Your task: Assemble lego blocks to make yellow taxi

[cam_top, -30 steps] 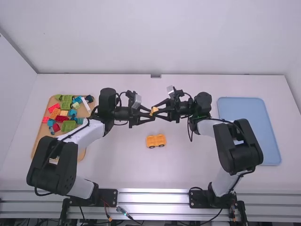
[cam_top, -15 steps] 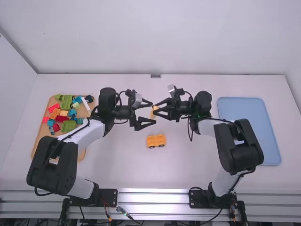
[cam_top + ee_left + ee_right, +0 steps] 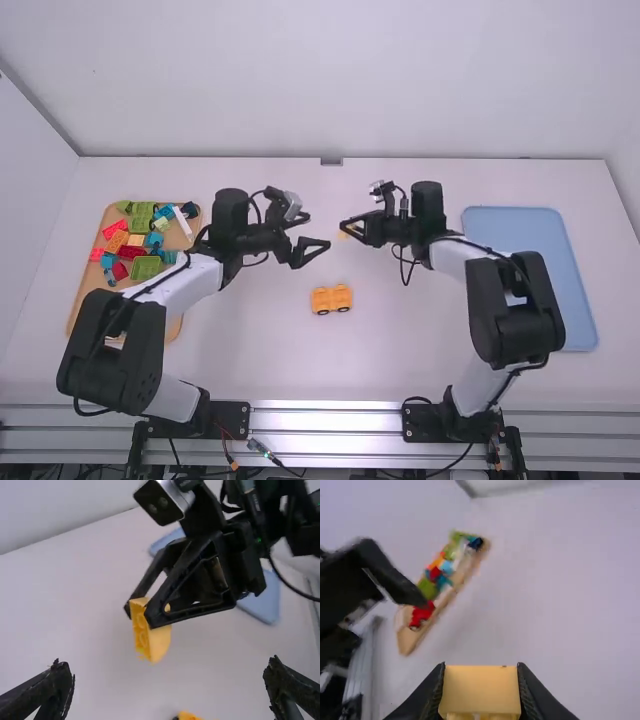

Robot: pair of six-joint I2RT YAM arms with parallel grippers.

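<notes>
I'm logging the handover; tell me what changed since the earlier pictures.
The left tool opened, let go of the small yellow plastic block and backed off; the right tool kept hold and moved it rightward in the high view. The yellow-orange plastic piece with black wheels and the brown tray of coloured blocks stayed put.
</notes>
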